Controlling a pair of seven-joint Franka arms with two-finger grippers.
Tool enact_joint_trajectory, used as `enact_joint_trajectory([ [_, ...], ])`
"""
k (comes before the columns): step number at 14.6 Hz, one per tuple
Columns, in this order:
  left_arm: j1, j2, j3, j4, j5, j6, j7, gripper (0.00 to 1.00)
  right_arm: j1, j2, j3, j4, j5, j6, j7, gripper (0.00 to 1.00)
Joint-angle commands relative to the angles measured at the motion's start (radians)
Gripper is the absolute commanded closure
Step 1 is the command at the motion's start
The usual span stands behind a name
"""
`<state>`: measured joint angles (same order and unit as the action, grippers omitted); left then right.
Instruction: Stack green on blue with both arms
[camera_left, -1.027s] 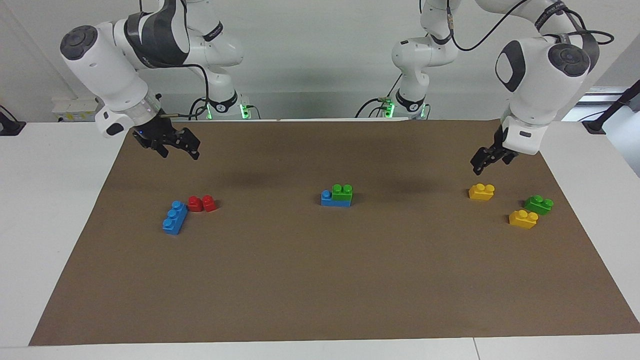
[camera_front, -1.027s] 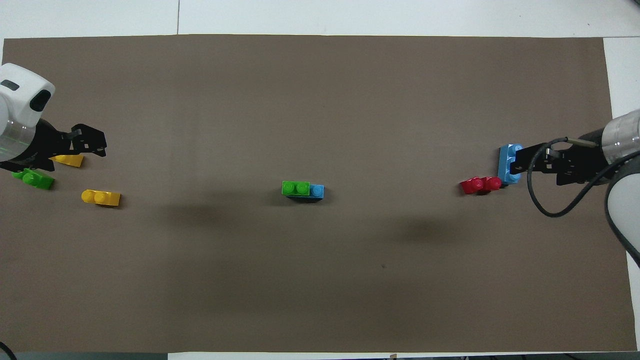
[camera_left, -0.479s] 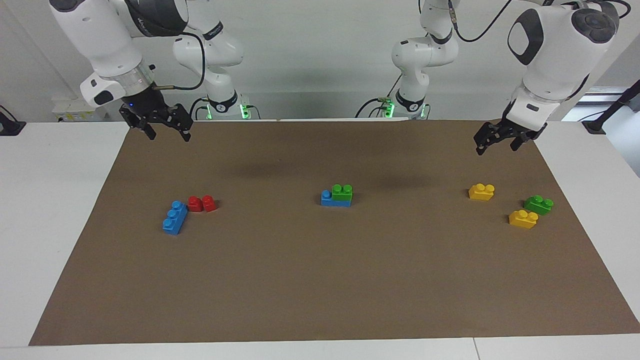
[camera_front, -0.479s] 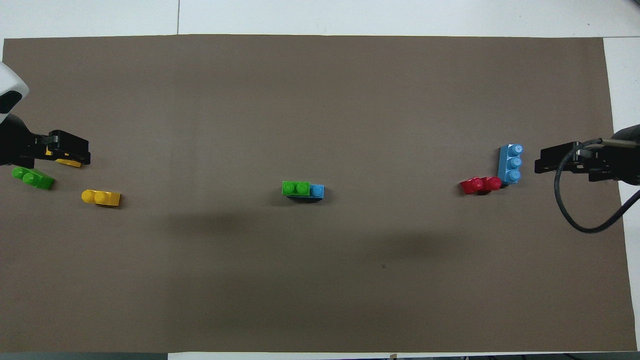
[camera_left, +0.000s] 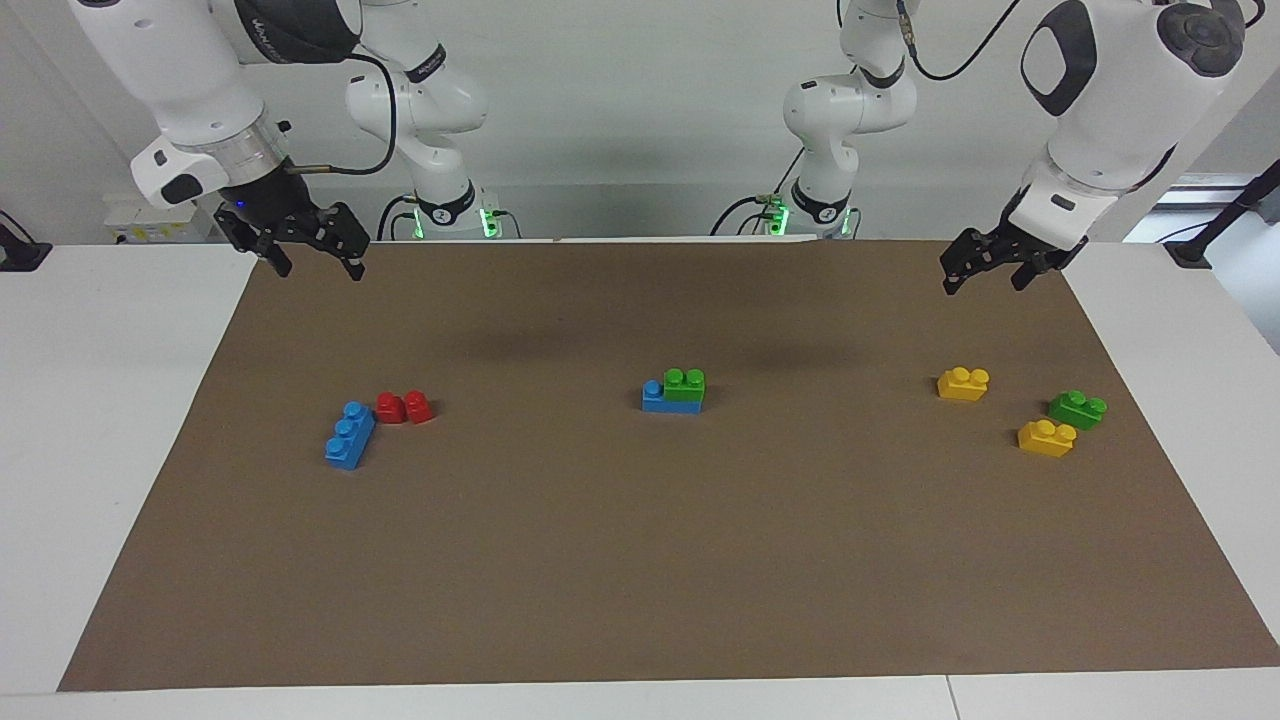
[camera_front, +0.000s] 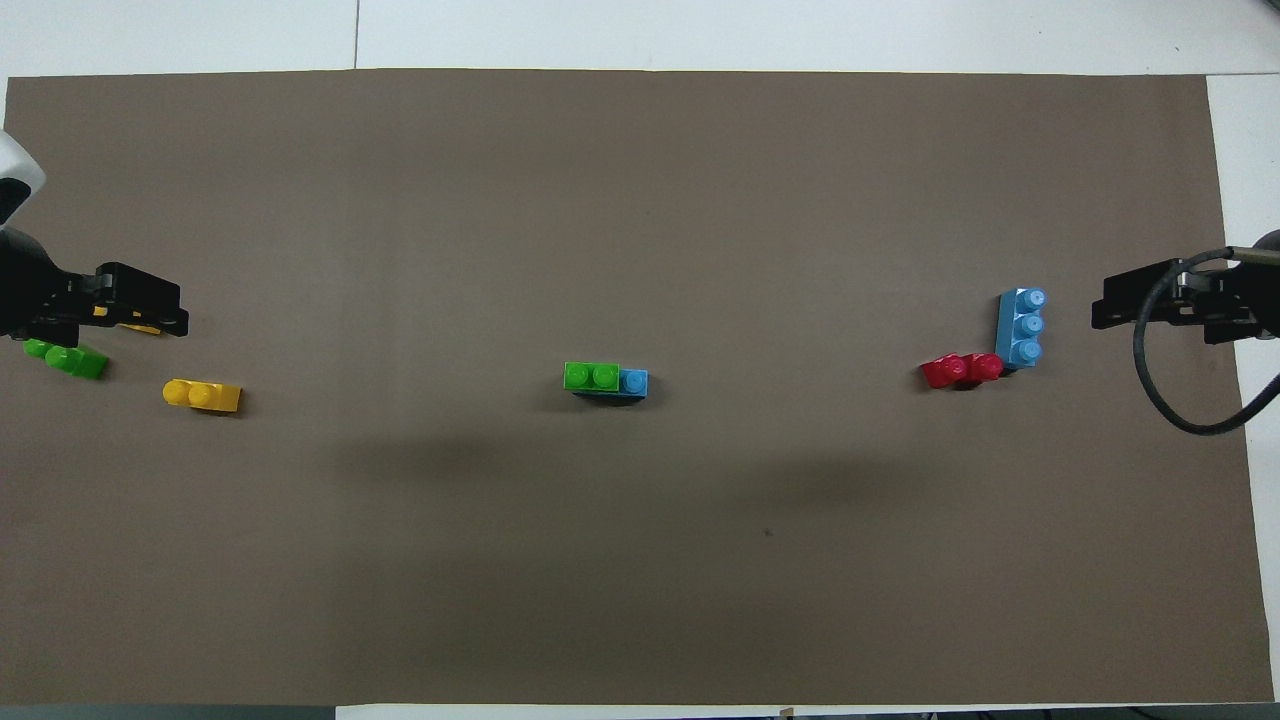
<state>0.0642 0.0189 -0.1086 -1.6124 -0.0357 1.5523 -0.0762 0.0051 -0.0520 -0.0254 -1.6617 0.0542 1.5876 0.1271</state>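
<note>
A green brick (camera_left: 685, 385) sits stacked on one end of a blue brick (camera_left: 657, 398) at the middle of the brown mat; they also show in the overhead view as green (camera_front: 591, 376) on blue (camera_front: 633, 381). A second green brick (camera_left: 1077, 409) (camera_front: 65, 358) lies at the left arm's end. A second blue brick (camera_left: 349, 435) (camera_front: 1020, 328) lies at the right arm's end. My left gripper (camera_left: 985, 275) (camera_front: 178, 310) hangs open and empty, high over the mat's edge near the yellow bricks. My right gripper (camera_left: 315, 262) (camera_front: 1098, 307) hangs open and empty over the mat's end.
A red brick (camera_left: 405, 407) (camera_front: 960, 370) touches the loose blue brick. Two yellow bricks (camera_left: 963, 383) (camera_left: 1046, 438) lie beside the loose green one; in the overhead view one yellow brick (camera_front: 202, 395) shows whole and the other is mostly under the left gripper. The brown mat (camera_left: 640, 560) covers the table.
Both grippers have risen and drawn back toward the robots and the table's ends, empty. The bricks have not moved.
</note>
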Motion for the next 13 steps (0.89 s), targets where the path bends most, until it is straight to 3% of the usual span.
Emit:
enact_joint_trajectory([
  [1, 0.009, -0.01, -0.003, 0.011, -0.029, -0.005, -0.033, 0.0, -0.013, 0.024, 0.009, 0.037, -0.03, -0.023, -0.047, 0.0],
  [4, 0.011, -0.007, -0.002, 0.067, -0.029, -0.034, -0.033, 0.0, -0.011, 0.024, 0.009, 0.036, -0.054, -0.02, -0.073, 0.0],
  [13, 0.009, -0.013, -0.008, 0.066, 0.013, -0.032, 0.035, 0.0, -0.01, 0.021, 0.009, 0.022, -0.054, -0.021, -0.072, 0.0],
])
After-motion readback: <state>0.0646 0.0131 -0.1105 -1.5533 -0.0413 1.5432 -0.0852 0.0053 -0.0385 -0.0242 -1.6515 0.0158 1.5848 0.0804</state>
